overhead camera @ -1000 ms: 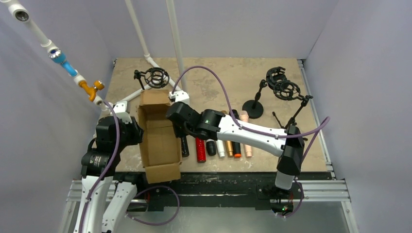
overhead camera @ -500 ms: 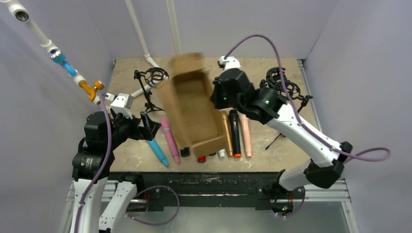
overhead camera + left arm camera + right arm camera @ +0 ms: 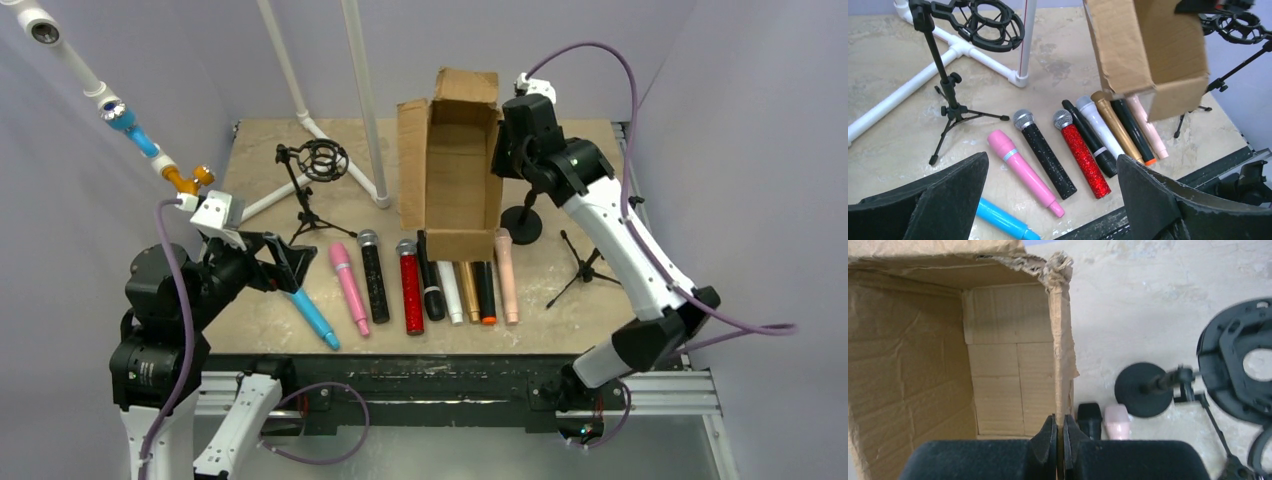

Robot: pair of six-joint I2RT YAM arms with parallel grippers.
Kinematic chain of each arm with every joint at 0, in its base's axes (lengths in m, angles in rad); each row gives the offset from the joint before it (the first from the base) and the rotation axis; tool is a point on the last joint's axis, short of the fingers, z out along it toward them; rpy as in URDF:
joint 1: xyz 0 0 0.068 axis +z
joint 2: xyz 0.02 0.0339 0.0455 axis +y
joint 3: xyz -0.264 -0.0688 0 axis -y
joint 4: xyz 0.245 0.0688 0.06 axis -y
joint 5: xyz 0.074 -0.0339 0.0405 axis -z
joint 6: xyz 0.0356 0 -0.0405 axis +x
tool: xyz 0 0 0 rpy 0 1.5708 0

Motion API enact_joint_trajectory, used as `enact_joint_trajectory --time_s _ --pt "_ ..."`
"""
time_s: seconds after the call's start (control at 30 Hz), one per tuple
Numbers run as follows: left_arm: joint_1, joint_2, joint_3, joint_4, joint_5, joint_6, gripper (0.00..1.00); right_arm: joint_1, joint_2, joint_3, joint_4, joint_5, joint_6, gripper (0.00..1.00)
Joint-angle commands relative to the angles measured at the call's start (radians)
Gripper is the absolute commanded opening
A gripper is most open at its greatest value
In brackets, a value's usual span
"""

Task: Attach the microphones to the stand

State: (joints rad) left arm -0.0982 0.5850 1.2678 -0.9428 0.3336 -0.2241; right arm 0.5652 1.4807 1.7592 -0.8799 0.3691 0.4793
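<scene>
Several microphones lie in a row near the table's front: blue [image 3: 313, 318], pink [image 3: 348, 288], black glitter [image 3: 1045, 155], red glitter [image 3: 411, 293], then black, white, gold, black with an orange end, and peach [image 3: 507, 280]. My left gripper [image 3: 285, 268] hovers open and empty over the blue and pink ones [image 3: 1023, 170]. A tripod stand with a ring mount [image 3: 322, 160] stands at the back left. A round-base stand [image 3: 521, 222] and another tripod [image 3: 585, 265] stand at the right. My right gripper [image 3: 1060, 424] is shut on the wall of a cardboard box [image 3: 450, 150], which hangs tilted above the row's far ends.
A white PVC pipe frame [image 3: 300, 100] runs along the back left, with a pipe carrying blue and orange fittings [image 3: 130, 125] at the left wall. A purple cable [image 3: 620, 70] loops over the right arm. The black rail [image 3: 450, 365] marks the front edge.
The right arm has swung the box from the front left up to the back middle, uncovering the row of microphones. The left gripper has opened and risen.
</scene>
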Motion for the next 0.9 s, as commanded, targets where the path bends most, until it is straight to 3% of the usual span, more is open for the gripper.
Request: enact_joint_trajectory --time_s 0.0,0.17,0.27,0.47,0.87 --pt "0.003 0.024 0.045 -0.028 0.011 -0.013 1.0 -0.124 0.097 0.192 0.107 -0.068 0.077 0.0" --pt "0.003 0.017 0.046 -0.055 0.03 0.047 1.0 -0.253 0.263 0.436 0.106 -0.104 0.222 0.0" --pt "0.003 0.019 0.061 -0.077 0.016 0.072 1.0 -0.342 0.332 0.497 0.118 -0.132 0.345 0.0" --pt "0.003 0.017 0.069 -0.087 -0.008 0.083 1.0 -0.479 0.36 0.394 0.233 -0.174 0.608 0.0" --pt "0.003 0.105 0.096 -0.192 -0.012 0.147 1.0 -0.557 0.369 0.25 0.316 0.002 0.883 0.0"
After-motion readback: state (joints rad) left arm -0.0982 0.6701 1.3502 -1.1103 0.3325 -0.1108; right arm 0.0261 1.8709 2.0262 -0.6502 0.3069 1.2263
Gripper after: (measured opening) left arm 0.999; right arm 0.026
